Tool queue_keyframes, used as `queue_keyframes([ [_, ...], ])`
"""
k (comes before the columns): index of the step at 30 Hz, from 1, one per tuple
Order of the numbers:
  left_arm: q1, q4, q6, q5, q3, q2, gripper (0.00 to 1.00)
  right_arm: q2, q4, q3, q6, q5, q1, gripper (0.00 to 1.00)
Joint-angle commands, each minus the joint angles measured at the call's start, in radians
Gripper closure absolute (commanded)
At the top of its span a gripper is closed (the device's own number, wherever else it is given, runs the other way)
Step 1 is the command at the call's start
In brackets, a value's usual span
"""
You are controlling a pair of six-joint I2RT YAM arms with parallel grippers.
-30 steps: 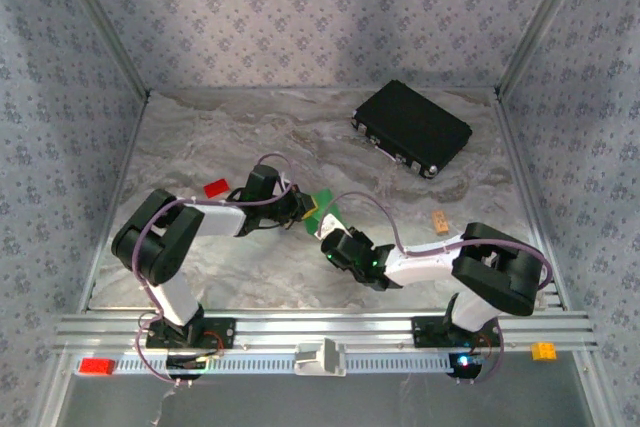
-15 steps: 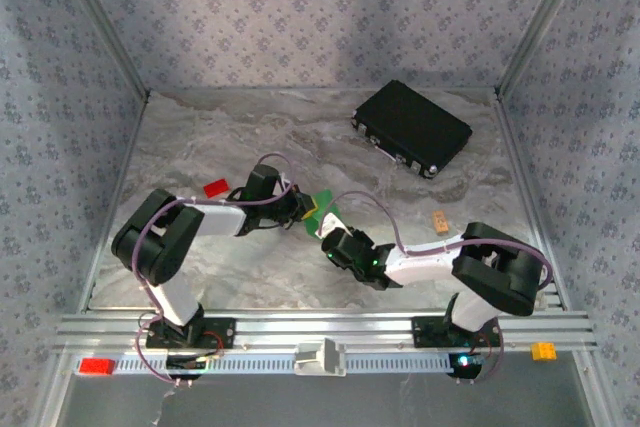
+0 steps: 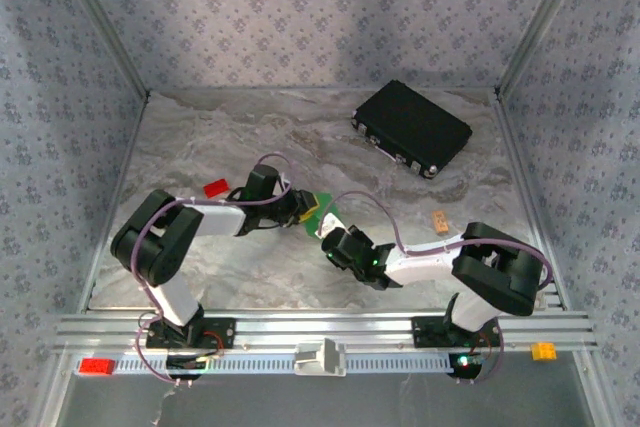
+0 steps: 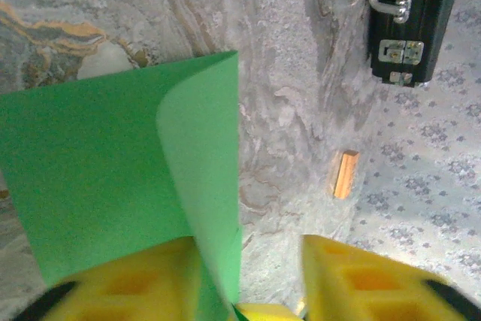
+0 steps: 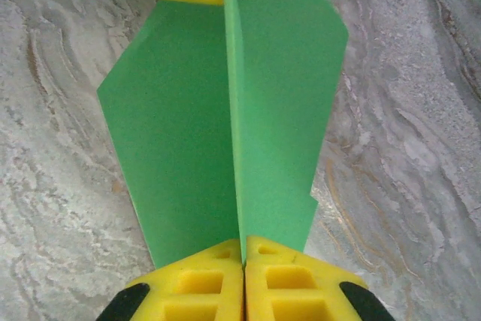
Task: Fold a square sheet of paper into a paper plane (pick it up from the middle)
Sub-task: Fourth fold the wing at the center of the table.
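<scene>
Shows as thin bright green paper (image 5: 188, 133), folded along one straight lengthwise crease into two flaps with slanted ends. Sits near the worktop (image 3: 200, 147) middle, crease end nipped by the closed right pincer (image 5: 244, 249).

Paper (image 3: 328, 213) between left tool (image 3: 304, 209) and right tool (image 3: 328, 237) (case (image 3: 411, 128) behind, rightward)

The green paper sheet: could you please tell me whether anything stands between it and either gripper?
Nothing visible does. The right gripper is shut on the thin bright green creased sheet of paper, and the left gripper, open, straddles its opposite edge. The black rectangular case and small wooden block lie well aside.
</scene>
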Motion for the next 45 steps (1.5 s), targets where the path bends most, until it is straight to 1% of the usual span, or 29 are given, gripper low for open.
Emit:
queue_keyframes([
  [1,-0.002,-0.063,0.032,-0.05,0.016,-0.082,0.49,0.013,0.014,0.011,0.057,-0.045,-0.016,0.92],
  [4,0.001,-0.125,0.052,-0.085,0.017,-0.13,0.46,0.016,0.03,0.004,0.087,-0.081,-0.033,0.92],
  [8,0.009,-0.166,0.07,-0.111,0.011,-0.168,0.44,0.015,0.043,-0.004,0.114,-0.128,-0.053,0.92],
  [11,0.014,-0.171,0.069,-0.11,0.005,-0.171,0.44,0.014,0.07,-0.021,0.142,-0.169,-0.074,0.92],
  [17,0.013,-0.163,0.064,-0.108,0.005,-0.165,0.44,0.018,0.131,-0.049,0.195,-0.294,-0.13,0.91],
  [23,0.014,-0.168,0.062,-0.106,0.008,-0.16,0.44,0.023,0.174,-0.077,0.238,-0.36,-0.166,0.9],
  [26,0.014,-0.169,0.063,-0.104,0.01,-0.158,0.44,0.017,0.204,-0.091,0.262,-0.428,-0.193,0.91],
  [28,0.014,-0.168,0.064,-0.105,0.009,-0.158,0.46,0.012,0.224,-0.096,0.29,-0.505,-0.227,0.91],
  [29,0.014,-0.167,0.065,-0.104,0.01,-0.159,0.47,0.013,0.235,-0.098,0.307,-0.541,-0.243,0.91],
  [31,0.013,-0.167,0.066,-0.103,0.01,-0.158,0.53,0.016,0.264,-0.099,0.345,-0.656,-0.286,0.93],
  [36,0.014,-0.164,0.068,-0.103,0.008,-0.153,0.75,0.059,0.28,-0.07,0.429,-0.849,-0.362,0.95],
  [40,0.014,-0.147,0.067,-0.091,0.009,-0.137,0.85,0.11,0.307,-0.056,0.496,-0.939,-0.403,0.95],
  [42,0.013,-0.136,0.066,-0.079,0.011,-0.124,0.89,0.126,0.307,-0.052,0.52,-0.954,-0.417,0.94],
  [45,0.008,-0.113,0.06,-0.068,0.012,-0.107,0.93,0.139,0.333,-0.062,0.541,-0.965,-0.431,0.94],
])
